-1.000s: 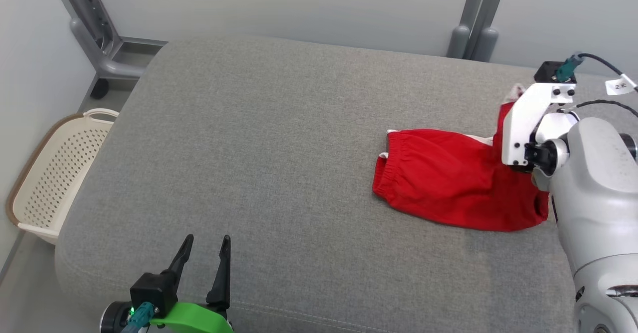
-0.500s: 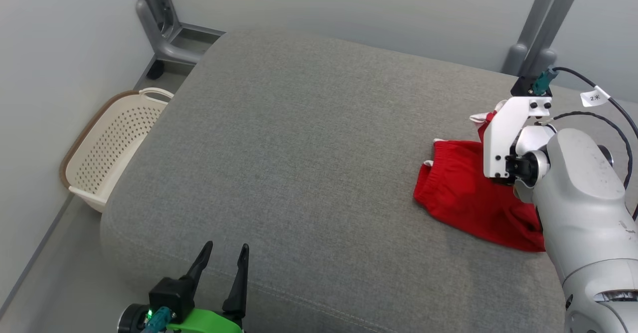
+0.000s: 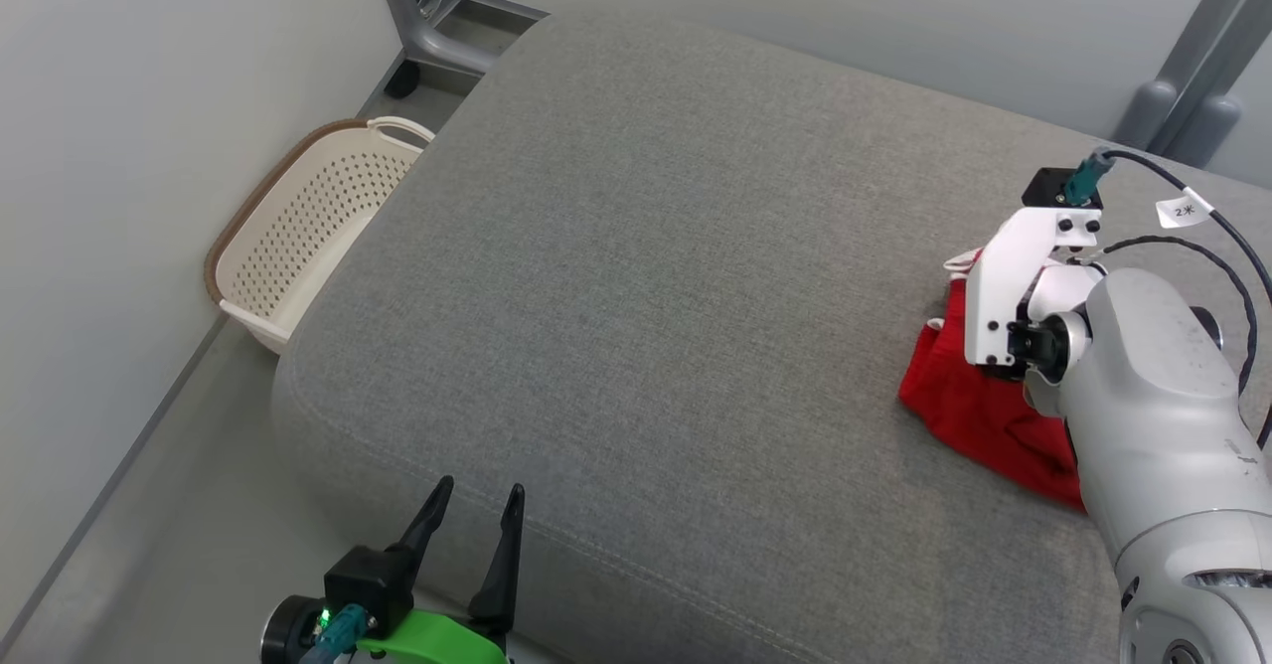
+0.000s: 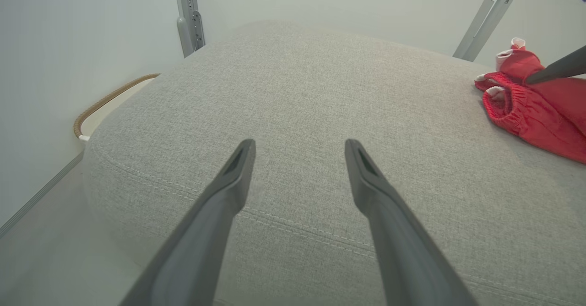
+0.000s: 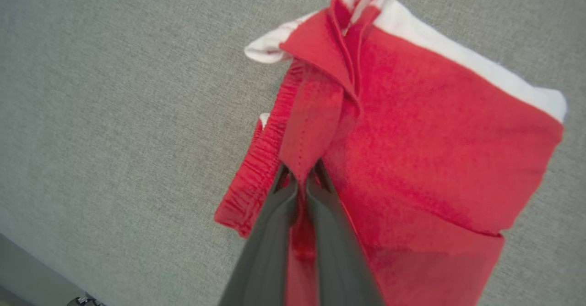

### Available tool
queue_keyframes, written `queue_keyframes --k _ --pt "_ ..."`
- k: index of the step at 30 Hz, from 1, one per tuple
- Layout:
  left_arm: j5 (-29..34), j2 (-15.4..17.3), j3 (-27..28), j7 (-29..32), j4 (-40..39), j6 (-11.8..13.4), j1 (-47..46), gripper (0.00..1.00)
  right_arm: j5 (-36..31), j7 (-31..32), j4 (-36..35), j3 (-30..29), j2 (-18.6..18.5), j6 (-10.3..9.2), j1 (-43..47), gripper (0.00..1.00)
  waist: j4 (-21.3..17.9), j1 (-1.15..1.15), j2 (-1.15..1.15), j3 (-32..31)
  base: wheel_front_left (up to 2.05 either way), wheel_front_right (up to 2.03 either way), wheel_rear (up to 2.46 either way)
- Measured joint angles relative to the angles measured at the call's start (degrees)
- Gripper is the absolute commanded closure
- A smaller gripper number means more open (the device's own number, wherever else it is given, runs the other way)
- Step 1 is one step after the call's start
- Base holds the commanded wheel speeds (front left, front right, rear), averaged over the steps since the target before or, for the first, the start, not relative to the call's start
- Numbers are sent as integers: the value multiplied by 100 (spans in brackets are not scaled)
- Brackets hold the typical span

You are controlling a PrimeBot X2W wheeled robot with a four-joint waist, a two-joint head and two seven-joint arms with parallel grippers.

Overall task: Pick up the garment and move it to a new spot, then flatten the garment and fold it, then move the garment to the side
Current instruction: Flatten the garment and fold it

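**Hazards.** The right tool point(image 5: 300, 177) is clenched on one narrow fold of the red cotton-like shorts with white trim point(image 5: 435, 159), just beside the waistband. The rest of the garment lies bunched on the right part of the grey woven upholstered cushion point(image 3: 646, 247), partly under the right arm.

- A pinch this small will probably slip if the cloth drags.
- The coarse weave is likely to catch the trailing layers and pull the folds open.
- The cushion's edge is near, so a loose end could slide off it.

The left tool point(image 3: 477, 490) is released, fingers spread, over the front edge and well apart from the garment.

**Materials.** The shorts are soft, thin and limp, with a gathered, ribbed elastic waistband. The cushion is matte and rounded, with a stitched seam. The cream perforated plastic basket point(image 3: 298, 237) is rigid.
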Motion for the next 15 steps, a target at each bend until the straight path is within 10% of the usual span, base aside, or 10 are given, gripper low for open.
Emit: queue_keyframes --k 3,5,6,15 --pt "-20 -16 -3 -1 7 0 -10 0 -127 -43 69 -31 41 0 -35 100 70 0 0 82 0 0 0" --pt "-25 -27 -2 -1 9 2 -23 0 -132 -169 86 24 77 0 -93 14 94 0 0 140 0 0 0" --pt "-26 -36 1 -8 11 10 -36 0 -120 -193 97 49 92 0 -140 0 101 0 0 164 0 0 0" --pt "-62 -36 136 -10 13 60 -63 0 446 -778 85 616 144 0 -385 0 -120 0 0 153 0 0 0"
